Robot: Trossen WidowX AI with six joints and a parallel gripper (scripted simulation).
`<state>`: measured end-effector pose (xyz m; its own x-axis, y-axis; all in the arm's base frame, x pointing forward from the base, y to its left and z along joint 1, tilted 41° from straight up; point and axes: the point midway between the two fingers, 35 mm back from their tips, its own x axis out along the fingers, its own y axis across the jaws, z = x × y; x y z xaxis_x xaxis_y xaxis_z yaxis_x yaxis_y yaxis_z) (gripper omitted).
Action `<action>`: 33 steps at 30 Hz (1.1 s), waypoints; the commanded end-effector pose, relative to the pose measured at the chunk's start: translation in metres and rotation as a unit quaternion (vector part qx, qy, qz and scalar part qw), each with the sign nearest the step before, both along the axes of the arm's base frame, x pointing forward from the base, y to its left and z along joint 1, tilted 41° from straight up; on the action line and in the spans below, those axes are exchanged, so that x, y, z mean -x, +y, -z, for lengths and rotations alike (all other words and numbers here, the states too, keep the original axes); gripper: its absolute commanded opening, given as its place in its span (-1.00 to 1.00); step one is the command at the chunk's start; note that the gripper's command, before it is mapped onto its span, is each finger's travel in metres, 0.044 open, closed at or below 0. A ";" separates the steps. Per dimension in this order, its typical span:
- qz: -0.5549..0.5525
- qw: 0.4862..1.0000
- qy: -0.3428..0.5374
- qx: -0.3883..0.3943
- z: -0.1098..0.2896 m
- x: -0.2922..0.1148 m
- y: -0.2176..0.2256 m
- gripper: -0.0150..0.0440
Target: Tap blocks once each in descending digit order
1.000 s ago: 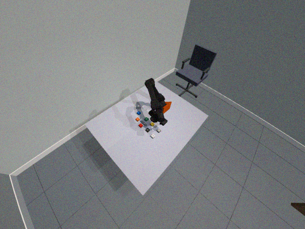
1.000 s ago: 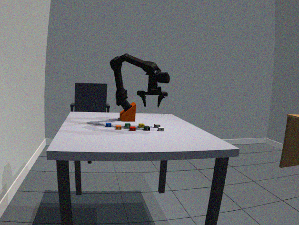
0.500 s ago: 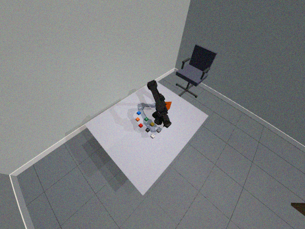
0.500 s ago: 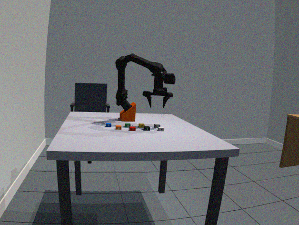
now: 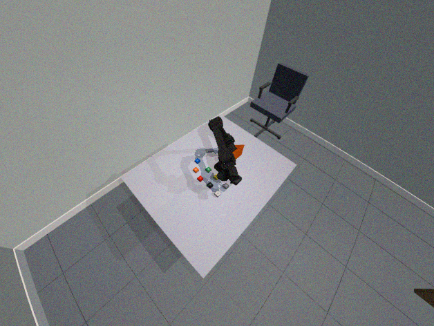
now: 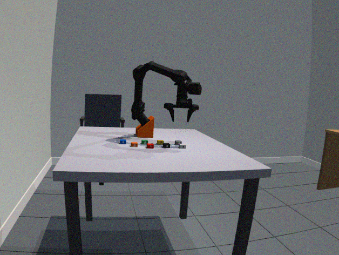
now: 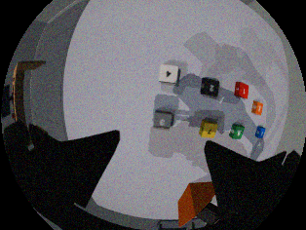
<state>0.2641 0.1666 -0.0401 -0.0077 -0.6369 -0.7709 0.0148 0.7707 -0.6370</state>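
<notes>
Several small coloured blocks lie in two rows on the white table [image 5: 196,238] [image 6: 153,164] [image 7: 124,40]: blue [image 5: 197,160] [image 6: 122,141] [image 7: 259,132], orange [image 5: 195,169] [image 6: 134,143] [image 7: 257,107], green [image 5: 208,169] [image 6: 144,141] [image 7: 236,131], red [image 5: 200,178] [image 6: 149,145] [image 7: 242,90], yellow [image 6: 160,142] [image 7: 208,130], black [image 5: 209,184] [image 6: 166,145] [image 7: 209,86], grey [image 5: 225,185] [image 6: 177,142] [image 7: 162,118] and white [image 5: 217,193] [image 6: 182,146] [image 7: 169,74]. Their digits are too small to read. My gripper [image 5: 231,179] [image 6: 180,120] [image 7: 164,141] is open and empty. It hangs high above the grey and white end of the rows, fingers pointing down.
The arm stands on an orange wedge base [image 5: 239,150] [image 6: 146,128] [image 7: 193,202] behind the blocks. A dark office chair [image 5: 278,99] [image 6: 102,109] stands beyond the table's far edge. A wooden piece of furniture [image 6: 330,159] stands off to the right.
</notes>
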 end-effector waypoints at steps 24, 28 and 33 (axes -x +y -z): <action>0.005 1.000 -0.003 0.002 -0.003 -0.065 -0.011 0.86; 0.005 1.000 -0.003 0.003 -0.027 -0.062 -0.038 0.86; 0.005 1.000 -0.002 0.005 -0.056 -0.049 -0.076 0.86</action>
<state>0.3201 0.1134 0.0006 -0.0106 -0.6424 -0.7663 0.0236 0.7660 -0.6424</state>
